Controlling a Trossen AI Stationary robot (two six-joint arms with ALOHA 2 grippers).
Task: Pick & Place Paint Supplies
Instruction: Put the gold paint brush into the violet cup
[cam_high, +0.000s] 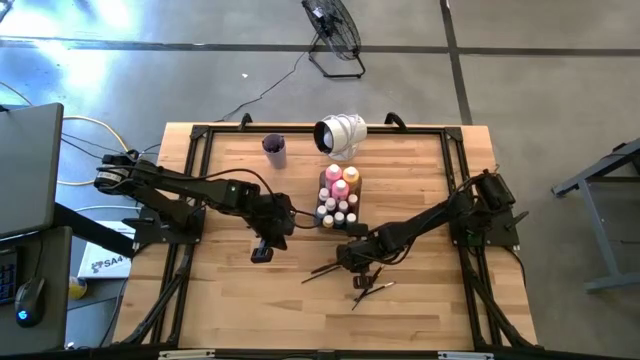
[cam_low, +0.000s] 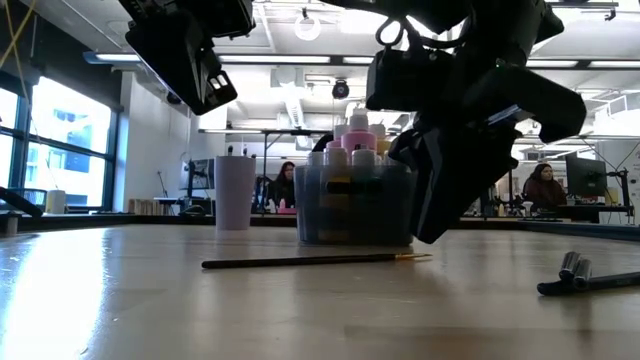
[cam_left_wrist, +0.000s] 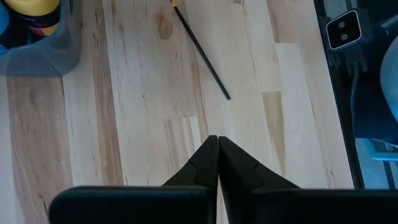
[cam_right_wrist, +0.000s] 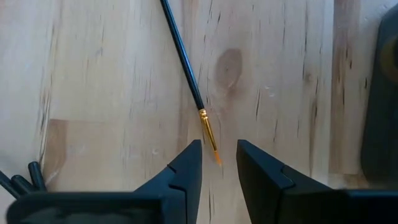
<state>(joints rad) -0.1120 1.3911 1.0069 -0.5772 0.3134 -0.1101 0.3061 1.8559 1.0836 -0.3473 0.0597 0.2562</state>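
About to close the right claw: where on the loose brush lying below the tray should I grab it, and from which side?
Take the paintbrush on its dark handle just behind the gold ferrule, not the bristle tip now between the open fingers of the right claw. It lies flat on the table, so come straight down with the fingers astride the thin shaft.

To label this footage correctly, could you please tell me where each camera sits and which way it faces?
High view: overhead, straight down on the wooden table, both arms.
Low view: table height, facing the clear grey rectangular tray; arms overhead.
Left wrist view: above the table; shut left fingers.
Right wrist view: close above the table; parted right fingers at the brush tip.
Shared: the thin dark-handled paintbrush shows in both wrist views.
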